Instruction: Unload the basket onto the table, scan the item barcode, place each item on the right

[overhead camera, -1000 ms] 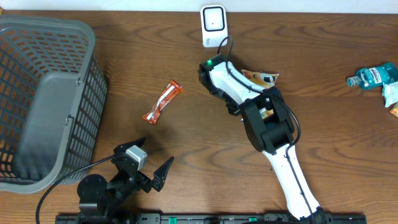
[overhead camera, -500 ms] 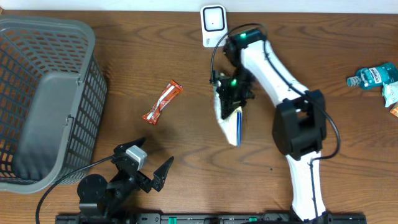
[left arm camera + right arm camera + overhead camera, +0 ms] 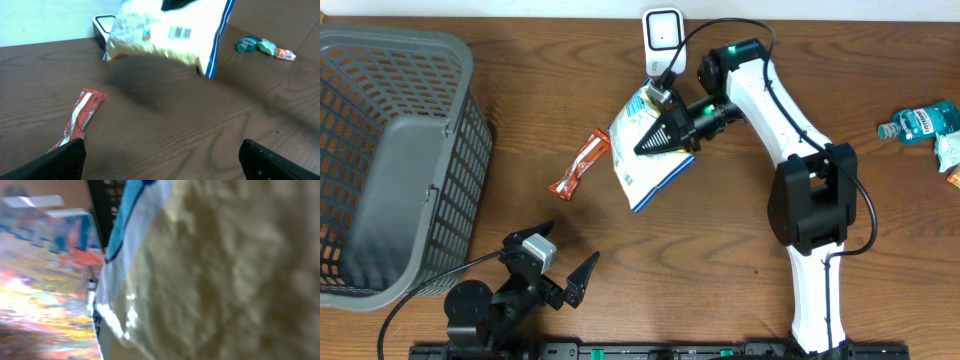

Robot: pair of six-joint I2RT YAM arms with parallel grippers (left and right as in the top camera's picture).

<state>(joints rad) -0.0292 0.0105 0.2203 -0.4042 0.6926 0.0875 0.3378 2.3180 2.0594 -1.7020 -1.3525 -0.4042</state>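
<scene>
**Inspector:** Begin at the left. What is there?

**Assistant:** A grey mesh basket (image 3: 420, 42), its left wall cut off by the overhead frame. To its right a red-wrapped snack bar (image 3: 580, 165) lies flat on the table (image 3: 720, 290); its print is too small to read. Near the front edge is the left gripper (image 3: 575, 242), jaws spread wide and holding nothing. In its own wrist view only the two fingertips (image 3: 65, 157) show, in the bottom corners.

**Inspector:** And the item?

**Assistant:** The white bag (image 3: 645, 158), blue along one edge, hangs above the table at centre, between the snack bar and the right arm, with its shadow on the wood below. The right gripper (image 3: 658, 135) is clamped tight on its upper part. The left wrist view cuts that clamp off at the top of the frame.

**Inspector:** Is the barcode legible?

**Assistant:** The barcode (image 3: 180, 33) shows from the left wrist and overhead cameras, on the face turned toward the front of the table. From overhead it shows only as a small patch; its bars cannot be made out.

**Inspector:** The scanner?

**Assistant:** The white scanner (image 3: 663, 40) stands at the rear edge, just behind the bag. From the left wrist, the bag covers most of it.

**Inspector:** The right wrist view?

**Assistant:** It is blurred. Crinkled bag surface fills it, the fingers cannot be told apart, and a colourful smear on the left cannot be identified.

**Inspector:** The far right?

**Assistant:** A blue-green bottle (image 3: 920, 122) lies on its side, well apart from the bag. Beside it are small packets (image 3: 950, 150), cut off by the frame edge.
</scene>
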